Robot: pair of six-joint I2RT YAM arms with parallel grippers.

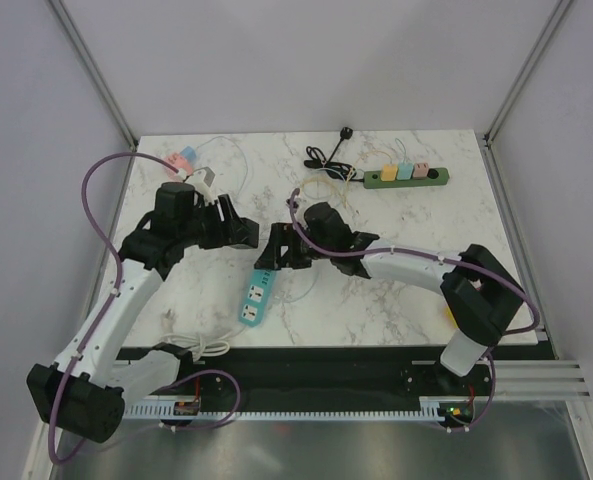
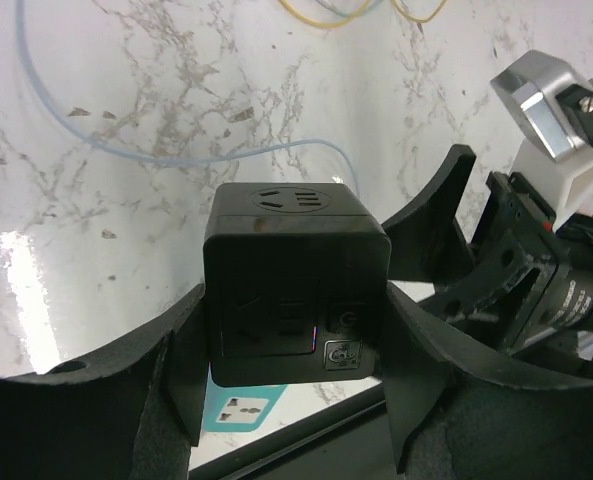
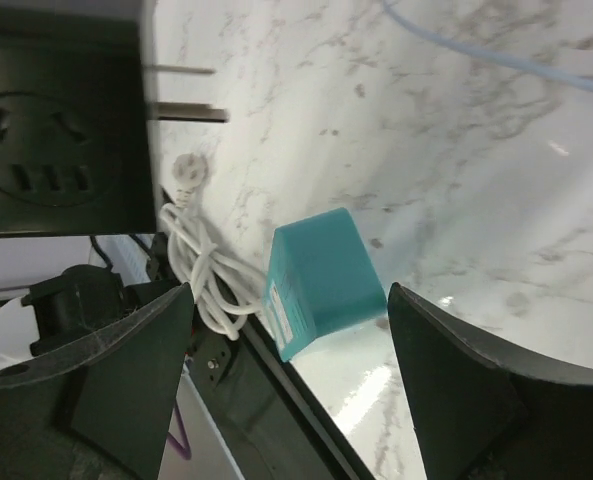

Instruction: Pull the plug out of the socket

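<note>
Plug (image 2: 296, 290): black cube, pinched by the left claw (image 2: 298, 335), held up off the table (image 1: 396, 290). Judged as good as done: clear of the teal power strip (image 3: 321, 275), with both prongs (image 3: 186, 92) bare in the air. Left, perhaps, only to set it down. Right claw (image 3: 291, 385) spread, gripping nothing, above the strip. Bare prongs seen only from the right wrist; firm pinch only from the left wrist; strip's place near the table's front edge only from above.

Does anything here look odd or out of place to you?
Only mildly. The teal power strip's coiled white cord lies past the table's near edge, and the left gripper holds a black cube plug in the air, prongs bare.
</note>
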